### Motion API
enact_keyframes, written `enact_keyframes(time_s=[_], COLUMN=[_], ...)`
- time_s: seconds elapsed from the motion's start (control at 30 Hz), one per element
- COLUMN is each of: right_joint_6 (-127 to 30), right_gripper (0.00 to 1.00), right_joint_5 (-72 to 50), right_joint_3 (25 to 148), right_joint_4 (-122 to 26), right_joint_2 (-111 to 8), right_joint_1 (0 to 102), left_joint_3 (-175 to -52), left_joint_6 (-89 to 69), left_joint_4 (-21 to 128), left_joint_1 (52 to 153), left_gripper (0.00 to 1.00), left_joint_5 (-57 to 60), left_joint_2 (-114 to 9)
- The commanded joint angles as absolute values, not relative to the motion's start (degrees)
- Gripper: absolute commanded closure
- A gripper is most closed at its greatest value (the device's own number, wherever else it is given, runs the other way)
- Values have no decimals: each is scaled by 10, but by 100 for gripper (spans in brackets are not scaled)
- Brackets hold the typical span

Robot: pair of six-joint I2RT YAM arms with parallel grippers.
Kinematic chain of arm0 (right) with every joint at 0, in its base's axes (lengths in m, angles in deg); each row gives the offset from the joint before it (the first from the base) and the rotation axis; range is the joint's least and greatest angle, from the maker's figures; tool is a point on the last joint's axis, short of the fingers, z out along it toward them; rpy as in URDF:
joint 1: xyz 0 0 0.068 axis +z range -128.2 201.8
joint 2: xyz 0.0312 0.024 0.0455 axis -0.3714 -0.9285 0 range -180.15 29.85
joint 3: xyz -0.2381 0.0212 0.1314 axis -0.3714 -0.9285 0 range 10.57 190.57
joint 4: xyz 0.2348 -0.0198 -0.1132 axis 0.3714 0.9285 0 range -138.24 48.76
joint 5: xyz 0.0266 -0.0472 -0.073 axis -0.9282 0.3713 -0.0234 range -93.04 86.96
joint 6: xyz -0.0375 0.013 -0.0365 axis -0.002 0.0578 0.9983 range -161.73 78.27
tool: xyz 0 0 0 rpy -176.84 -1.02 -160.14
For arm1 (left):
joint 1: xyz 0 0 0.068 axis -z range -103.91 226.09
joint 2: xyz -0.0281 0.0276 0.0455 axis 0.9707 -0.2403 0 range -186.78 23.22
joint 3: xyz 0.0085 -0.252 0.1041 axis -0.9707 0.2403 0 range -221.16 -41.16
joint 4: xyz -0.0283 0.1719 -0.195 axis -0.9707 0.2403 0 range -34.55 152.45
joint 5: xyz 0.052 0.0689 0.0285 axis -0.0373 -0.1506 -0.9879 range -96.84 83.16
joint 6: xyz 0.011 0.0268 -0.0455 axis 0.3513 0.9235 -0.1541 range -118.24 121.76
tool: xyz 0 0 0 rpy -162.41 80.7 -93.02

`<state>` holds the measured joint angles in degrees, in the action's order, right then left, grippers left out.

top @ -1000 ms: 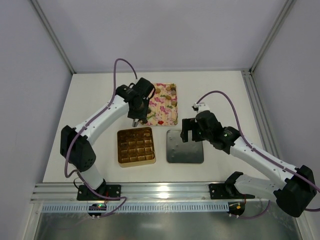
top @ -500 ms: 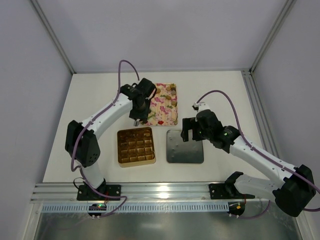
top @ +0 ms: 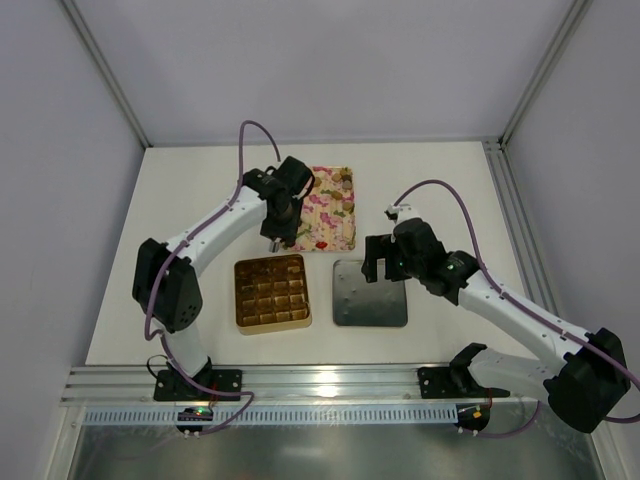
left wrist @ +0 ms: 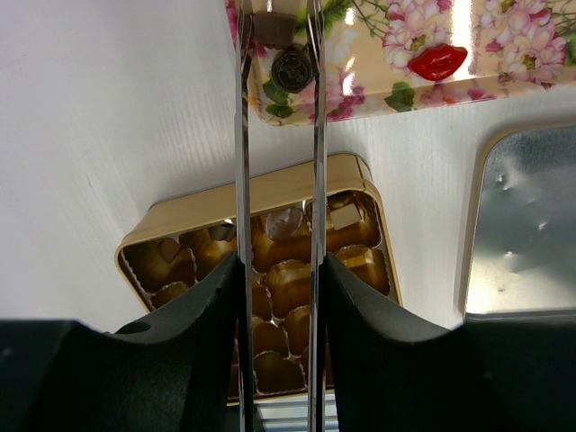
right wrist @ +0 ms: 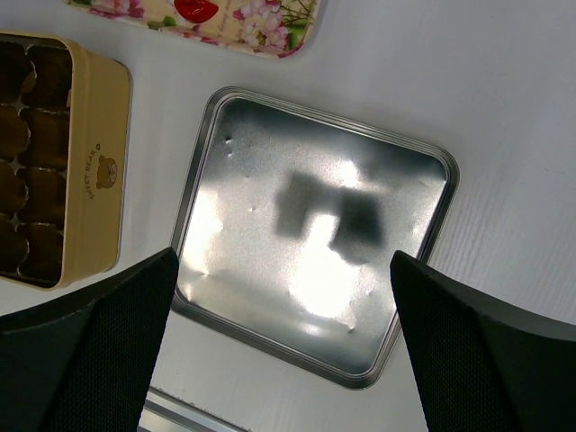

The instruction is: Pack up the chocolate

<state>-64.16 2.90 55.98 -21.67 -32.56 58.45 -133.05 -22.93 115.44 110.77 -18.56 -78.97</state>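
Observation:
The gold box holds a grid of gold cups; a few chocolate pieces sit in its far row, and the other cups look amber. My left gripper hangs over the near left corner of the pink floral tray. In the left wrist view its two thin blades stand close together with a brown square chocolate piece between the tips. A round dark piece and a red lip-shaped piece lie on the tray. My right gripper is wide open and empty above the lid.
The grey metal lid lies inside up, right of the gold box, and fills the right wrist view. The box wall with a bear mark shows at left there. A metal rail runs along the near table edge.
The left arm's shoulder and elbow swung a little right and its wrist sank slightly over the tray's corner. The right arm stayed still.

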Motion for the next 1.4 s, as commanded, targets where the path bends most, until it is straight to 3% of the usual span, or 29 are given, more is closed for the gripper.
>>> enact_keyframes(time_s=[0.0,0.53,0.93,1.37], right_joint_6=[-633,-636,-637,-637], right_gripper=[0,0,0,0], right_joint_5=[21,18,20,22], right_joint_3=[558,552,552,554], right_joint_4=[-239,-243,-242,-239], right_joint_2=[-330,-333,-328,-329], right_joint_1=[583,582,582,582], left_joint_3=[-1335,-1321,-1340,-1377], left_joint_6=[-218,-216,-214,-211], left_joint_4=[1140,1137,1144,1162], left_joint_1=[1104,1104,1104,1103], left_gripper=[60,61,74,75], left_joint_5=[-177,-181,-183,-187], left_joint_2=[-789,-793,-793,-783])
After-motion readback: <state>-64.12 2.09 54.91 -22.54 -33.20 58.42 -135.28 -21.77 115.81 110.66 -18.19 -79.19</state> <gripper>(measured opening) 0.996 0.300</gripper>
